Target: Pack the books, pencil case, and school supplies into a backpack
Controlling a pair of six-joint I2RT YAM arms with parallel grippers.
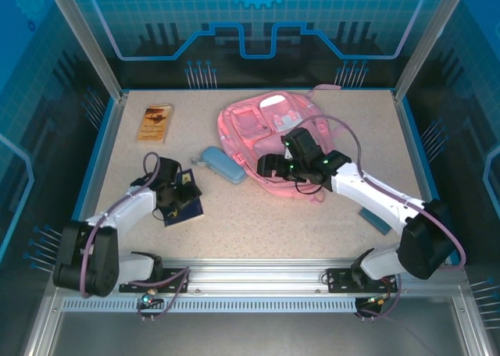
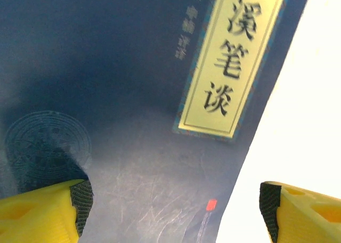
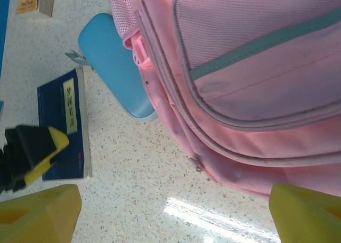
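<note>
Centrally, soft pink fabric backpack [image 1: 244,129]

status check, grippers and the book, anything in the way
Left gripper open over navy book, not gripped. Right gripper open over backpack. Pencil case lies between navy book and backpack, against the backpack.

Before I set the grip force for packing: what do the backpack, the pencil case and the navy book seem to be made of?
Backpack: matte pink woven fabric, judging by stitched seams and a mesh side panel. Pencil case: light blue, smooth, rounded; probably soft plastic or coated fabric, hard to tell. Navy book: paper cover with a slight sheen, fine scratches, printed yellow title label.
</note>
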